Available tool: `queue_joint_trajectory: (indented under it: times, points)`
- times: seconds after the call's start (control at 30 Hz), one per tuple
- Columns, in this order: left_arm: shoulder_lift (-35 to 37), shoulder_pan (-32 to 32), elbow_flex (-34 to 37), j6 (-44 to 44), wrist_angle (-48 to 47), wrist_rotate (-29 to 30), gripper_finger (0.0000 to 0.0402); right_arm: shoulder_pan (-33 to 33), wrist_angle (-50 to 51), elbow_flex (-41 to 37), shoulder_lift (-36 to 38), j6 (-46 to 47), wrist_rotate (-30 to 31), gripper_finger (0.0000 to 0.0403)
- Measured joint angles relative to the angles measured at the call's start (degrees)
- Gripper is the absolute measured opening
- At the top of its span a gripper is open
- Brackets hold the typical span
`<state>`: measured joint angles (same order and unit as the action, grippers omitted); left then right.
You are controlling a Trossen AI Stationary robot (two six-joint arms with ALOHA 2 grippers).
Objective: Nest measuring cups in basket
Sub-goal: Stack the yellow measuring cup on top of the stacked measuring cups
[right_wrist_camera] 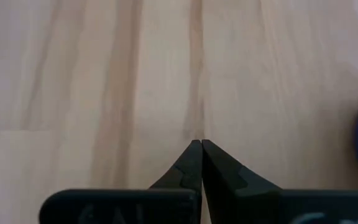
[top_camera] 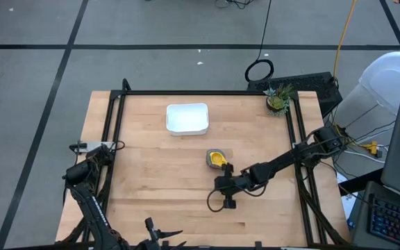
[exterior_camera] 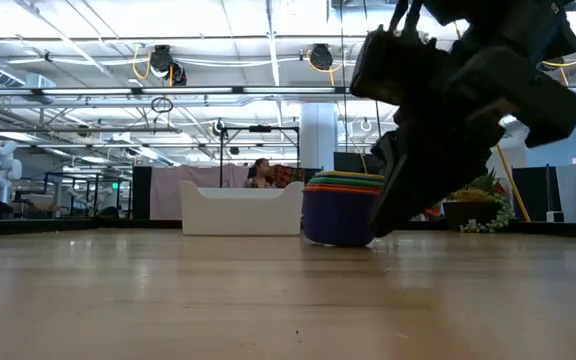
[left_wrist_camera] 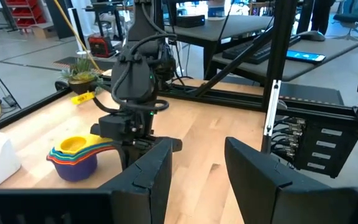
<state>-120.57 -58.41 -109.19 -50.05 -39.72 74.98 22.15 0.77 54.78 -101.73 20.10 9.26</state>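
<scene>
Nested cups (top_camera: pixel 216 159) stand on table (top_camera: pixel 151 194), apart from basket (top_camera: pixel 187 118).

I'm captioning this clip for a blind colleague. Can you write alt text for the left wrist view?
A nested stack of measuring cups, dark blue at the bottom and yellow on top, stands on the wooden table with the right arm's gripper lowered right beside its handles. The left gripper's two dark fingers frame the foreground; a small potted plant sits farther back.

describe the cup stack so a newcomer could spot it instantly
On the wooden table, look just toward the arms from the white basket. The measuring cups sit nested on bare wood beside the right tool: dark blue outermost, yellow on top, the only multicoloured thing there.
</scene>
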Motion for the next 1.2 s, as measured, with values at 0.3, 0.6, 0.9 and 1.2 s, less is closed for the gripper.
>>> queue_joint_trajectory:
  times: [0.3,0.6,0.9,1.2]
  points:
    - [0.0,0.0,0.0,-0.2,0.0,0.0,0.0152,-0.4,4.6,0.0,1.1,-0.9,2.3,0.0]
    - [0.0,0.0,0.0,-0.2,0.2,0.0,0.0152,-1.3,11.0,0.0,7.4,-4.5,8.9,0.0]
    - [0.0,-0.2,0.0,-1.2,0.5,0.0,0.0152,-3.5,17.6,0.0,7.9,-4.8,8.9,0.0]
    - [0.0,-0.5,0.0,-1.5,0.5,0.0,0.0152,-3.8,18.6,0.0,7.9,-5.9,11.8,0.0]
